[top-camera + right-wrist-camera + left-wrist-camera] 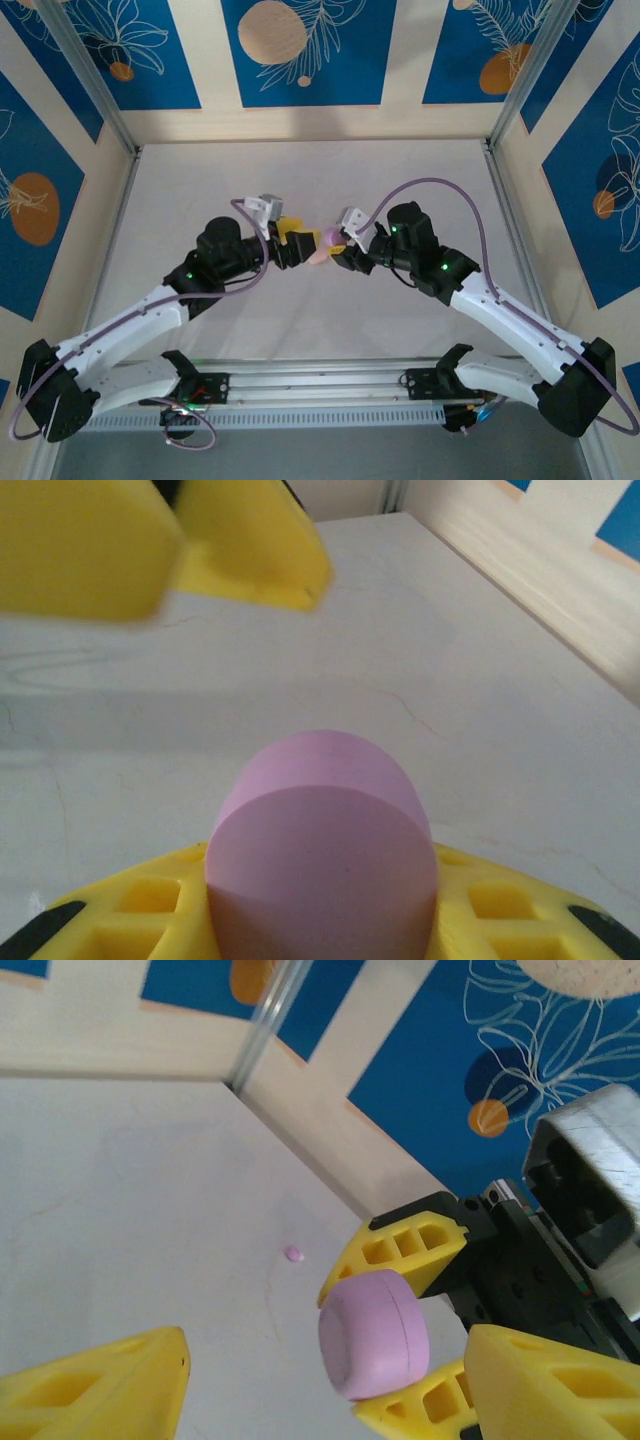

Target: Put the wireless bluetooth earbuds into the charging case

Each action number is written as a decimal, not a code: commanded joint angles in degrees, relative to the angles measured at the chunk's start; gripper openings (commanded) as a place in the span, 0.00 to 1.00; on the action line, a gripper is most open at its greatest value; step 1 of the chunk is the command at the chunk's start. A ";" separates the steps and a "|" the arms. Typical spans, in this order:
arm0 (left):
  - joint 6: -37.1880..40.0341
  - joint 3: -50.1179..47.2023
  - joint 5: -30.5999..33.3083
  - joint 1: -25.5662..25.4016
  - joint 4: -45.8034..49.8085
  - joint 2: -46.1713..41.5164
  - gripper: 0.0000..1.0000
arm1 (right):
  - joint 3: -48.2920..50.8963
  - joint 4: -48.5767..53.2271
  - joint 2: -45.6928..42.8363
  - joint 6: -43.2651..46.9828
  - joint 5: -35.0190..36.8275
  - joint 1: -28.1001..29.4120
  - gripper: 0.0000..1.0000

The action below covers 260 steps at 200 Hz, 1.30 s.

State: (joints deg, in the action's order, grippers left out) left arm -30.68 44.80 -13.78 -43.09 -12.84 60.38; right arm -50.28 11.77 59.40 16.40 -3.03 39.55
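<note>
Left arm: rises from its base at the near left and bends at the elbow toward the table's middle, with the left gripper [297,246] pointing right
Left gripper state: jaws stand wide apart with nothing between them; its yellow fingers [100,1390] sit low left and low right in the left wrist view
Right arm: comes from the near right in a matching bend, with the right gripper [338,250] pointing left, so the two tips nearly meet
Right gripper state: clamped on the pink charging case [372,1335], one finger above it and one below in the left wrist view
Charging case: between the two grippers' tips, a seam running round it near one end
Earbud: a tiny pink earbud [293,1254] lies alone on the table, beyond the case toward the far corner, well apart from both grippers
Surface: white table [400,180] with faint vein-like marks
Room: blue panels [300,50] with white leaf outlines and orange discs, pale bands between them, a metal post [88,75] at each far corner
Cable: a purple cable [435,181] arches over the right arm
Hard to make out: the earbud is too small to show its shape; the left fingers are blurred in the right wrist view, where the frame edge cuts off the case; whether the left fingertips touch the case cannot be told
</note>
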 commanded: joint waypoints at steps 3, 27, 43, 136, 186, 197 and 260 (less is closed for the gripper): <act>-1.50 3.48 -4.62 -0.48 -0.87 1.63 0.72 | -0.24 -2.53 -0.25 3.85 0.28 1.09 0.32; -1.27 4.54 -4.48 -1.20 -0.17 3.26 0.70 | -0.03 -3.01 -0.16 4.66 0.31 1.66 0.32; -1.32 5.09 -4.52 -1.76 0.09 4.15 0.69 | -0.04 -3.27 -0.07 5.13 0.85 2.19 0.33; -1.44 7.24 -4.20 -3.06 3.66 7.71 0.40 | -0.15 -7.36 0.57 6.11 6.48 4.85 0.35; -7.81 3.40 1.17 -3.13 -1.83 4.38 0.10 | 5.31 -13.34 -2.46 6.34 5.22 4.13 0.50; -10.35 2.05 1.26 -3.05 -4.57 3.63 0.09 | 7.70 -15.97 -3.40 6.64 2.19 2.80 0.53; -16.67 1.53 -1.69 -3.11 -7.61 3.31 0.08 | 10.25 -25.38 -3.67 5.23 -4.41 -0.92 0.56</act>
State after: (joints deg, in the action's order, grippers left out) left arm -44.05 46.74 -14.55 -45.93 -16.71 64.86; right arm -39.83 -6.20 56.21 22.48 -4.19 39.18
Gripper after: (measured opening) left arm 0.200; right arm 0.558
